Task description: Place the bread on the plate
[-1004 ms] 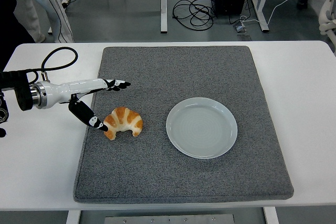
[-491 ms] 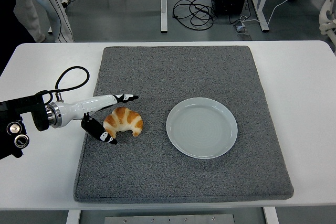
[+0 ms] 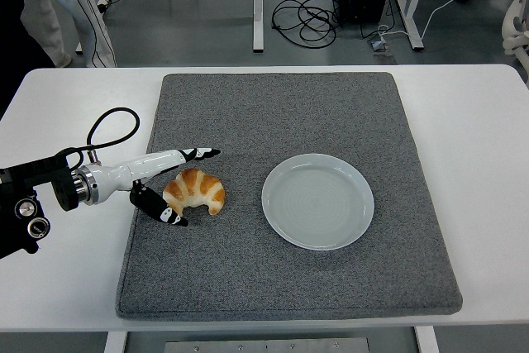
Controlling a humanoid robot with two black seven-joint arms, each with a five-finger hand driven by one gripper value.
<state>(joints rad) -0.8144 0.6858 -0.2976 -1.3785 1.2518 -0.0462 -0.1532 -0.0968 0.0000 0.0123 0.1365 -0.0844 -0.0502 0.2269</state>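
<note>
Left robot hand (image 3: 178, 188), fingers apart, brackets the bread (image 3: 195, 191) left of the empty plate (image 3: 317, 201); lift and transfer remain.

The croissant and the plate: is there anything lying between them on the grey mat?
No. In the head view the stretch between the croissant and the plate is bare grey mat; nothing lies there.

Golden-brown striped bread (image 3: 195, 191), pale blue-white plate (image 3: 317, 201), speckled grey mat (image 3: 281, 113), white table (image 3: 471, 138)
</note>
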